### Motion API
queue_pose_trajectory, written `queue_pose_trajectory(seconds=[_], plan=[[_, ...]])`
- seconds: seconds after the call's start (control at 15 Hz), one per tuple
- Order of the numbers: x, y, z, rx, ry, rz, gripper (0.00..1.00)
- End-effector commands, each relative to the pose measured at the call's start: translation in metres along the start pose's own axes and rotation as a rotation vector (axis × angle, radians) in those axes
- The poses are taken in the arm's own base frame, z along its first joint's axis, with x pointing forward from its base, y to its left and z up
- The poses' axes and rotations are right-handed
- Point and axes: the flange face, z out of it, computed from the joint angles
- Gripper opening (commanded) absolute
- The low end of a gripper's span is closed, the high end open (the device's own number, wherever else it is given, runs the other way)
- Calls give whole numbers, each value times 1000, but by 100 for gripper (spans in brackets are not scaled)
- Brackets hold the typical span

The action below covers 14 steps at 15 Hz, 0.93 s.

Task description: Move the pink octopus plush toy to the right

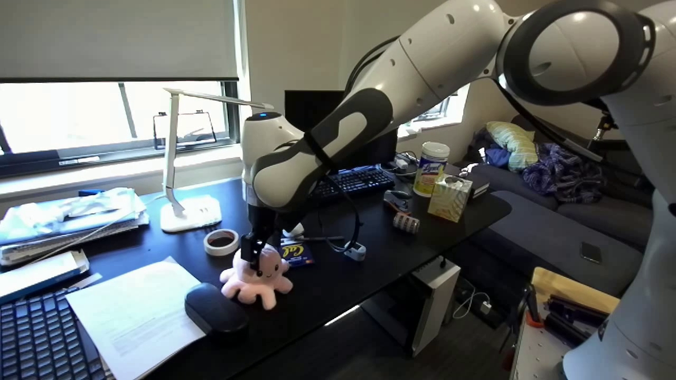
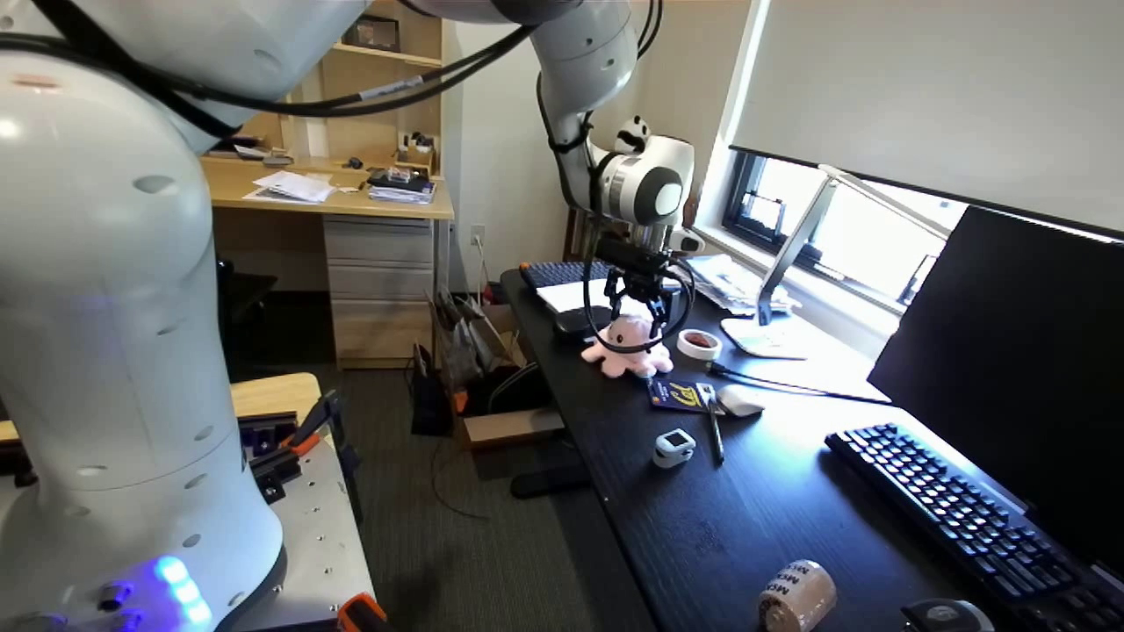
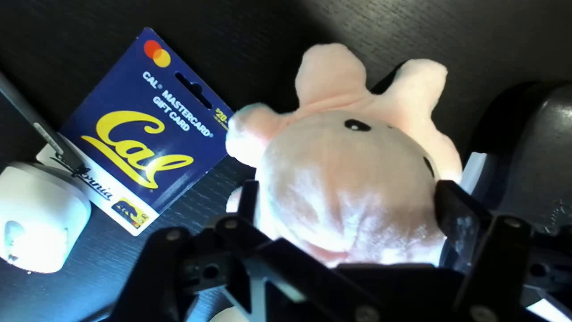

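Wrist view: see jaws wide apart, with the pink octopus plush toy (image 3: 353,165) between, near a long edge of the bench (image 1: 338,279).

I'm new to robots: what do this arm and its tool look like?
The arm is glossy white and rounded, with dark grey trim, black cables strapped along it and blue lights on its base. The tool is black and angular, with two jointed fingers and bolt heads.
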Motion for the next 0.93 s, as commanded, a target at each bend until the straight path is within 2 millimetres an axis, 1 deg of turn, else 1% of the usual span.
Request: queue_pose_trajectory(seconds=[0.0,0.07,0.13,0.2,0.33,0.53,0.67,0.73,0.8,0.87], plan=[[12,0,6,-27,-15,5,71],[13,0,6,-24,-13,2,68],[14,-1,6,-17,-14,-3,62],[15,-2,6,-15,-12,-5,54],[15,-3,4,-9,-11,-13,41],[12,-1,-3,-3,-7,-11,23],[10,1,-10,3,-1,-6,10],[8,2,-18,4,10,5,5],[7,3,-23,7,15,10,2],[5,5,-32,9,26,17,1]])
